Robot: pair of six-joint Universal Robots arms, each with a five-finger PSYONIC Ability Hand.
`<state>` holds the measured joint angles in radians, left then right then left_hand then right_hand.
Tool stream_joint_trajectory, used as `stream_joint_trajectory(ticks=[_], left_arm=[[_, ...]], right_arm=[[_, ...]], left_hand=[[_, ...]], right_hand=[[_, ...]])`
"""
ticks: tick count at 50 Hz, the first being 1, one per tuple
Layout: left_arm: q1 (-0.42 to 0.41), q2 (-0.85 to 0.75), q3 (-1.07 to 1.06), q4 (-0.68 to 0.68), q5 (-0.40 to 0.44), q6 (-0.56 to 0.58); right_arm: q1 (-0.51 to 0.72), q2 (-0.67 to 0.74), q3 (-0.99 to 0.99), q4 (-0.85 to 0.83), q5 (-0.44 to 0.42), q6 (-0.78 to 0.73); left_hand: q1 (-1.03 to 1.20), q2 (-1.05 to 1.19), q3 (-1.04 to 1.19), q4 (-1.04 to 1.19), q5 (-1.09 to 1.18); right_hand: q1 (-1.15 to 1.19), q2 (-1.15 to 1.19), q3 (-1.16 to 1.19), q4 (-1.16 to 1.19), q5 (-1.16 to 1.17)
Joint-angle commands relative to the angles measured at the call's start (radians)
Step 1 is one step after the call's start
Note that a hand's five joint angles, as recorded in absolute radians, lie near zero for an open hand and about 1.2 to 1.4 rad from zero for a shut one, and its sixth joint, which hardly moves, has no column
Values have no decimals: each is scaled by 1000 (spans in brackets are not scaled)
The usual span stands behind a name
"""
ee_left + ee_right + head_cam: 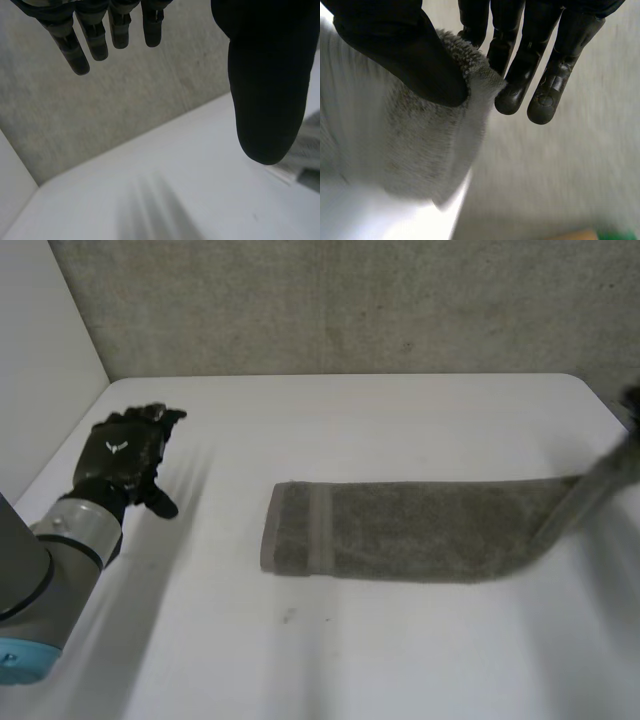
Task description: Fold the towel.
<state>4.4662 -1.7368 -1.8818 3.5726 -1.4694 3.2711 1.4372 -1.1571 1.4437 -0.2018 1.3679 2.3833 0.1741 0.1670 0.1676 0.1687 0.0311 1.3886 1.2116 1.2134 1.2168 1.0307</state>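
Towel (pixel 420 530), grey, stretched as a long folded strip across the middle of the white table (pixel 350 660), with its banded end flat and nearer the left hand (pixel 125 455) and its opposite end raised off the surface. Pinched at that raised end between the thumb and fingers of the right hand (pixel 405 55). Left hand over the table's left side, well apart from the cloth, fingers (pixel 75 55) straight, thumb wide of them, holding nothing. Rough grey wall (pixel 350 300) behind.
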Motion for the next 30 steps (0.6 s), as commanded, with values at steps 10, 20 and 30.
stream_joint_trajectory(ticks=[10,20,30], left_arm=[[-90,45,286,-119,-17,-4],[-133,-13,377,-167,-17,-41],[-163,-82,417,-170,-19,-48]], right_arm=[[847,224,-221,-16,45,80],[945,361,-212,-11,51,82],[833,162,-98,5,100,261]], left_hand=[[34,41,40,39,2],[34,41,40,39,2],[34,41,40,39,2]], right_hand=[[8,185,183,179,191],[-436,-259,-261,-264,-253],[-1214,-1037,-1039,-1042,-1031]])
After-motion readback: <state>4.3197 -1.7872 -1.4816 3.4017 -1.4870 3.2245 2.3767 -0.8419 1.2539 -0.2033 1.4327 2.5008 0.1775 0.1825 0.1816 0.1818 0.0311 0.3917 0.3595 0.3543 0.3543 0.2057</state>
